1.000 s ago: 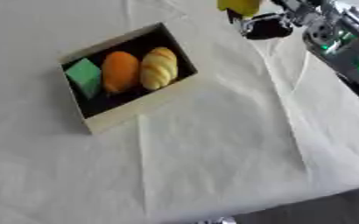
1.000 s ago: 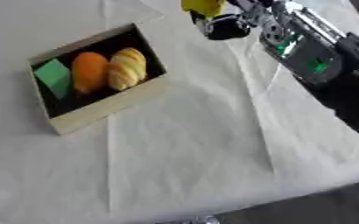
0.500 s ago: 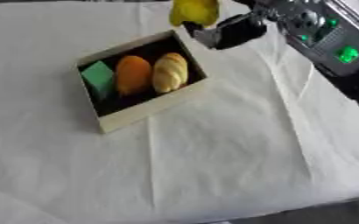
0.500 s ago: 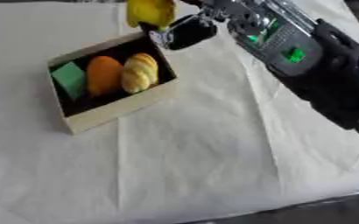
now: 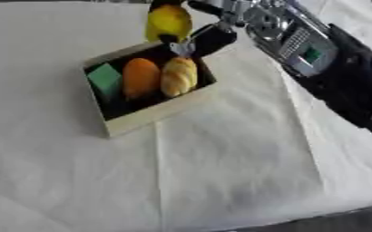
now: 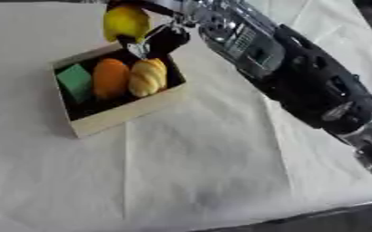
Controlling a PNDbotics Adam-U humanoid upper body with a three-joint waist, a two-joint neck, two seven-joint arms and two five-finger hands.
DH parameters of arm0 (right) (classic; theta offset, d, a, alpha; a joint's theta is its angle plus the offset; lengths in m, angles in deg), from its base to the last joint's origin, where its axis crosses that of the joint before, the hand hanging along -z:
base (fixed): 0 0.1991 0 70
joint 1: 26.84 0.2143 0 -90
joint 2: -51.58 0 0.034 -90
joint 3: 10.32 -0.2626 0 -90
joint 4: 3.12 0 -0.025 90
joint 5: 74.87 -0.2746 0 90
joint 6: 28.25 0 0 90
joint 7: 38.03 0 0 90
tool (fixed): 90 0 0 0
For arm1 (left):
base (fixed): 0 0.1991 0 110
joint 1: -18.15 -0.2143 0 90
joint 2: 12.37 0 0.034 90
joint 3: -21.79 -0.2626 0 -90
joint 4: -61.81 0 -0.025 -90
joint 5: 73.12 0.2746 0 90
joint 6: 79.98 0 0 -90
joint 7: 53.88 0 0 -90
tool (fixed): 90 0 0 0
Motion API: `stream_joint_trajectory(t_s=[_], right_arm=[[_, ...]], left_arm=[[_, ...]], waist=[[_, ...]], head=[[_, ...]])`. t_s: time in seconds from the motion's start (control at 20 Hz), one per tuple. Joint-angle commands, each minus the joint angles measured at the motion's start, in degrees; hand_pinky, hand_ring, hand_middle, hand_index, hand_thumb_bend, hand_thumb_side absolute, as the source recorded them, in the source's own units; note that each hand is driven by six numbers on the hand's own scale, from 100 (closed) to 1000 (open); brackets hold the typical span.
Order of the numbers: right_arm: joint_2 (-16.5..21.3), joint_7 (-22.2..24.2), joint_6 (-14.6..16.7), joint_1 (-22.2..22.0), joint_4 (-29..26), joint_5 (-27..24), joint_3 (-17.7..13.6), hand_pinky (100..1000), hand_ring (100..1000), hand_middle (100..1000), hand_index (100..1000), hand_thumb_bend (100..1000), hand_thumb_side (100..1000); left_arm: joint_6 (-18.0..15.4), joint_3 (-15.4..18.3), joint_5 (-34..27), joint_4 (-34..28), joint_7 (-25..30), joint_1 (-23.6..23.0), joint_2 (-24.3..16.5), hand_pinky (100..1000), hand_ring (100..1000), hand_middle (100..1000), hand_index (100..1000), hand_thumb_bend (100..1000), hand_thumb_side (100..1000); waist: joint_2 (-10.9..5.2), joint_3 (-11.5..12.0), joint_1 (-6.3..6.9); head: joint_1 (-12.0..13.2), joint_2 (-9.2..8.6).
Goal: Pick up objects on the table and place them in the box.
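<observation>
Above box (image 5: 154,115), smooth yellow fruit (image 5: 168,22)

Over the last second the right hand (image 5: 201,36), fingers curled round the yellow fruit (image 5: 168,21), travelled from well to the side of the box (image 5: 154,115) to its far edge; the fruit, formerly clear of the box, came to hang at the hand's fingertips just above the far rim; the whole view shifted as the camera tilted.
</observation>
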Motion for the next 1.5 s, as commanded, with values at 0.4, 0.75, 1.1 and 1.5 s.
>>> stream_joint_trajectory(t_s=[0.4,0.75,1.1,1.5], right_arm=[[-1.3,3.4,6.6,1.1,7.5,11.5,0.7,832,839,825,909,256,100],[-0.8,5.8,10.9,0.7,6.1,13.7,-0.9,865,904,868,952,343,290],[-0.4,5.0,10.2,0.3,3.8,11.7,-2.6,866,891,863,953,283,280],[4.3,-4.7,2.2,-6.6,-12.0,-0.6,-11.1,860,836,807,893,100,189]], left_arm=[[-0.2,0.3,0.7,-1.8,0.4,0.4,-0.9,807,764,708,848,134,474],[0.0,0.3,1.3,-2.0,0.1,-0.2,-0.9,806,764,709,848,132,474],[0.2,0.3,1.3,-2.0,0.2,-0.6,-0.5,806,764,709,848,128,479],[0.1,0.9,2.0,-3.3,-0.1,-3.8,-0.3,806,761,707,846,111,487]], waist=[[-1.79,0.0,-0.73],[-2.00,-0.6,-0.50],[-2.07,-1.3,-0.25],[-2.14,-3.2,0.41]], head=[[-0.2,0.24],[-1.0,0.24],[-2.3,0.24],[-0.8,0.24]])
